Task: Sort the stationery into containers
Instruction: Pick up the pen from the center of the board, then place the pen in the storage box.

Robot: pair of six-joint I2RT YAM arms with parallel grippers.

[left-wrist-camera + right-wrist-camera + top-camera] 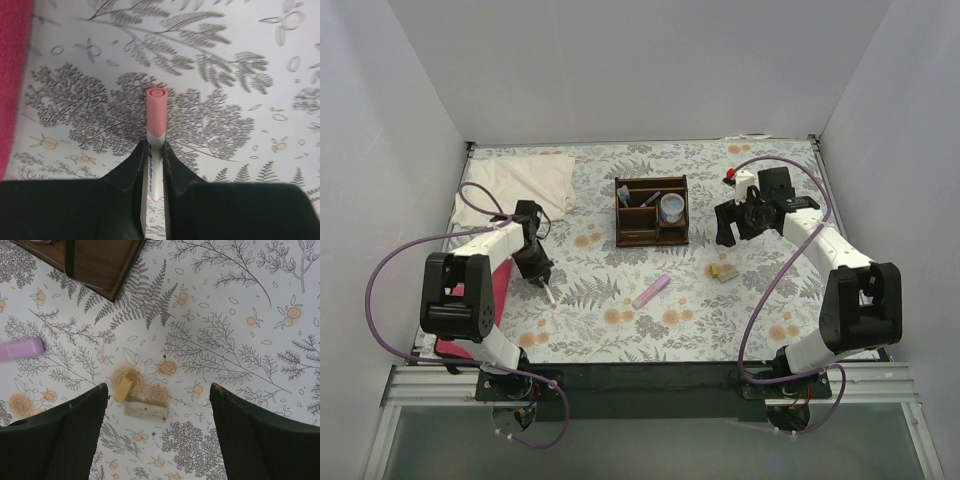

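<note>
My left gripper (pixel 155 150) is shut on a pink-and-white pen (pixel 155 116); the pink cap sticks out past the fingertips, low over the tablecloth. From above, this gripper (pixel 542 279) and the pen (pixel 551 294) are at the left. My right gripper (pixel 157 390) stands open above a tiny tan block (pixel 123 388) and a whitish bar (pixel 145 411), touching neither. From above, the right gripper (pixel 739 226) hovers right of the dark wooden organiser (pixel 650 238). The organiser holds a bluish round cup (pixel 671 207) and pens (pixel 626 194). A pale pink bar (pixel 651 291) lies in front of it.
A flat magenta object (pixel 496 285) lies under my left arm and shows along the left edge (pixel 12 75) of the left wrist view. A white folded cloth (pixel 525 180) is at the back left. White walls enclose the table. The organiser's corner (pixel 95 262) is near the right gripper.
</note>
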